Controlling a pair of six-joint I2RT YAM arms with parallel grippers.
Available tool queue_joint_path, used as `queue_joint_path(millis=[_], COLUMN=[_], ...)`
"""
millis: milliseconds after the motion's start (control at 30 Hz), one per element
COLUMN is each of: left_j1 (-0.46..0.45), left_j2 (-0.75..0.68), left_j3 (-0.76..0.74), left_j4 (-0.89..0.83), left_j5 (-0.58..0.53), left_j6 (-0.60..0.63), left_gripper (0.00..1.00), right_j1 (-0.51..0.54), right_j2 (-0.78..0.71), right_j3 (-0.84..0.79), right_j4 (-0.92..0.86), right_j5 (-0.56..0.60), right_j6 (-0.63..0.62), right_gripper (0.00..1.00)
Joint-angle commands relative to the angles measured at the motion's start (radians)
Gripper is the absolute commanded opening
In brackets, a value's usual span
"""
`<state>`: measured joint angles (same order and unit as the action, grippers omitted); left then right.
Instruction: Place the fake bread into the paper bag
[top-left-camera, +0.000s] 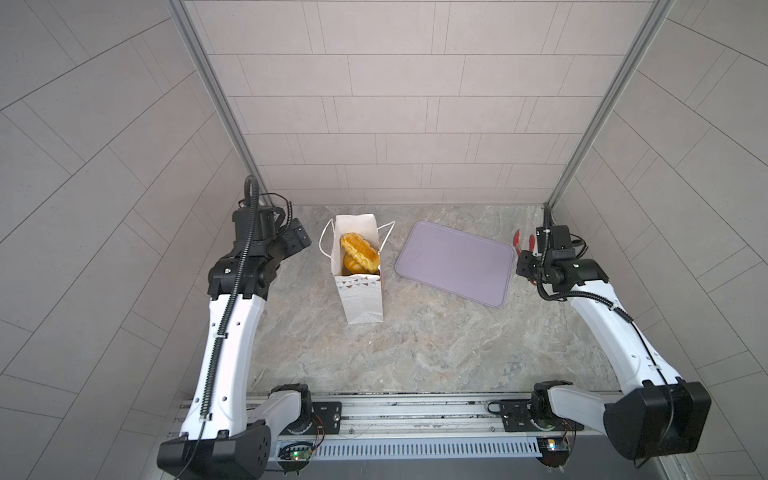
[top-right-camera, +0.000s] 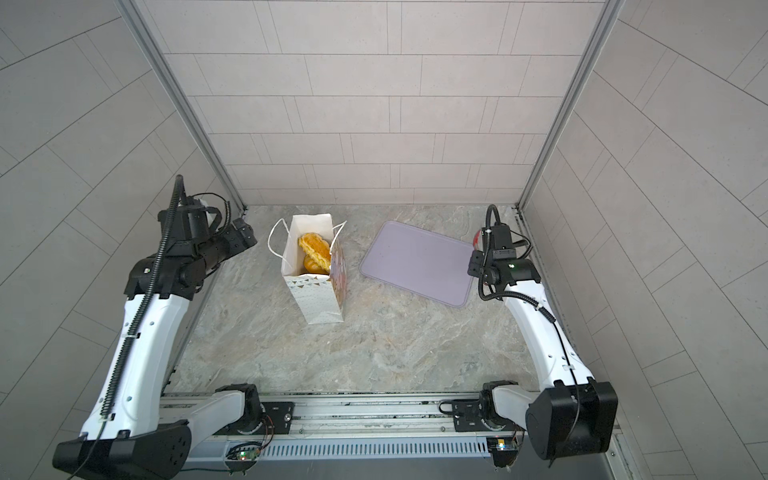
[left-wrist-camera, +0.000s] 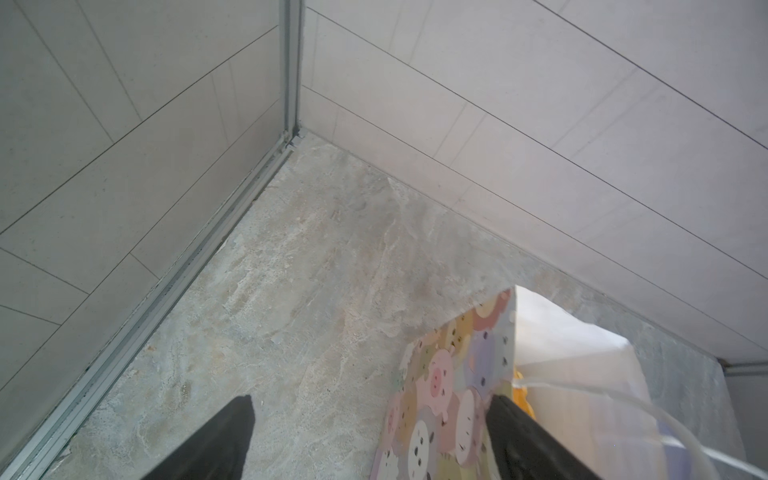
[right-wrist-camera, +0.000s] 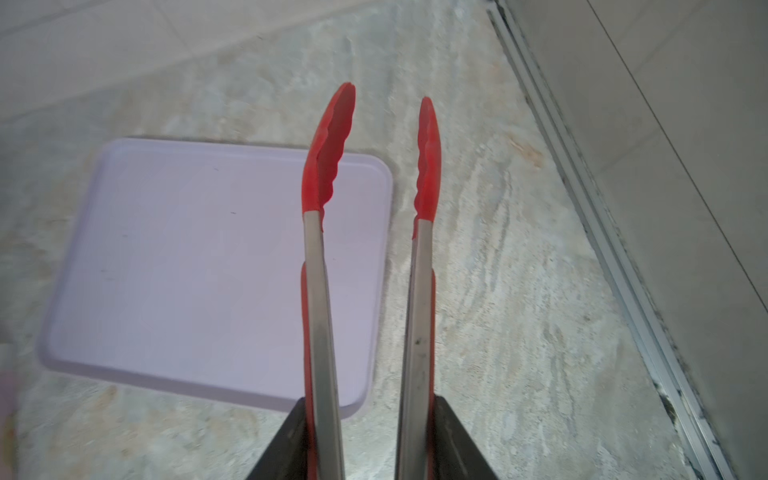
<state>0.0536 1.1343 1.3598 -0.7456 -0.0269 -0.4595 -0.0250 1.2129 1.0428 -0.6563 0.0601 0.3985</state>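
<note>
The paper bag (top-left-camera: 360, 300) (top-right-camera: 318, 300) stands upright on the stone table, left of centre, its mouth open. Glossy golden fake bread (top-left-camera: 360, 252) (top-right-camera: 316, 251) fills its top, a striped loaf lying over a smoother orange piece. My left gripper (top-left-camera: 302, 237) (top-right-camera: 245, 235) hangs open just left of the bag, holding nothing. In the left wrist view the left gripper (left-wrist-camera: 370, 419) is spread wide, with the bag's cartoon-printed side (left-wrist-camera: 449, 374) next to one finger. My right gripper (top-left-camera: 527, 265) (right-wrist-camera: 372, 436) is shut on red-tipped tongs (top-left-camera: 523, 241) (right-wrist-camera: 320, 291), whose tips are apart and empty.
A flat lilac tray (top-left-camera: 455, 262) (top-right-camera: 417, 262) (right-wrist-camera: 187, 270) lies bare right of the bag, its corner under the tongs. The bag's string handles (top-left-camera: 322, 245) droop outward on both sides. Tiled walls close in the back and both sides.
</note>
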Motion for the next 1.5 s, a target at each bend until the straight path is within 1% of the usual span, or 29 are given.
queue_joint_path(millis=[0,67,167,267,367,533,633,767,967,1067,1167,1267,1300,1333,1367,1433,1467], left_j1=[0.017,0.017,0.018,0.018,0.018,0.019,0.018,0.018,0.018,0.017,0.018,0.018,0.018,0.018,0.018,0.019,0.018], left_j2=[0.014,0.03,0.039,0.024,0.002,-0.032,-0.03,-0.004,0.019,0.014,-0.01,-0.043,-0.049,-0.054,-0.054,-0.05,-0.042], left_j3=[-0.065,-0.099,-0.139,-0.195,-0.247,-0.329,-0.354,-0.341,-0.325,-0.351,-0.421,-0.496,-0.515,-0.53,-0.542,-0.559,-0.565], left_j4=[0.127,0.168,0.227,0.291,0.343,0.415,0.44,0.432,0.422,0.458,0.561,0.676,0.707,0.738,0.762,0.812,0.829], left_j5=[-0.046,-0.057,-0.055,-0.088,-0.103,-0.102,-0.102,-0.084,-0.071,-0.078,-0.088,-0.136,-0.155,-0.167,-0.168,-0.172,-0.18], left_j6=[-0.071,-0.089,-0.091,-0.084,-0.075,-0.076,-0.073,-0.065,-0.079,-0.098,-0.106,-0.096,-0.085,-0.069,-0.046,0.004,0.019], left_gripper=[1.0,1.0,1.0,1.0,1.0,1.0,1.0,1.0,1.0,1.0,1.0,1.0,1.0,1.0,1.0,1.0,1.0], right_j1=[-0.064,-0.086,-0.089,-0.098,-0.128,-0.188,-0.201,-0.209,-0.21,-0.21,-0.21,-0.21,-0.21,-0.21,-0.21,-0.206,-0.2], right_j2=[0.034,0.083,0.147,0.208,0.259,0.351,0.422,0.48,0.42,0.373,0.328,0.277,0.247,0.211,0.178,0.092,0.05], right_j3=[-0.042,-0.058,-0.051,-0.049,-0.049,-0.05,-0.034,-0.04,-0.078,-0.079,-0.064,-0.046,-0.044,-0.051,-0.058,-0.065,-0.073], right_j4=[0.127,0.155,0.158,0.158,0.152,0.124,0.081,0.07,0.089,0.079,0.059,0.04,0.044,0.052,0.064,0.086,0.102], right_j5=[0.028,0.033,0.073,0.108,0.097,0.028,-0.003,-0.018,-0.005,0.009,0.028,0.054,0.069,0.089,0.101,0.148,0.196], right_j6=[-0.017,-0.022,-0.04,-0.052,-0.047,-0.012,-0.002,0.015,0.025,0.033,0.037,0.039,0.04,0.041,0.041,0.049,0.063], right_gripper=[0.44,0.44,0.44,0.45,0.45,0.49,0.56,0.62,0.77,0.84,0.88,0.9,0.91,0.98,0.99,0.99,0.99])
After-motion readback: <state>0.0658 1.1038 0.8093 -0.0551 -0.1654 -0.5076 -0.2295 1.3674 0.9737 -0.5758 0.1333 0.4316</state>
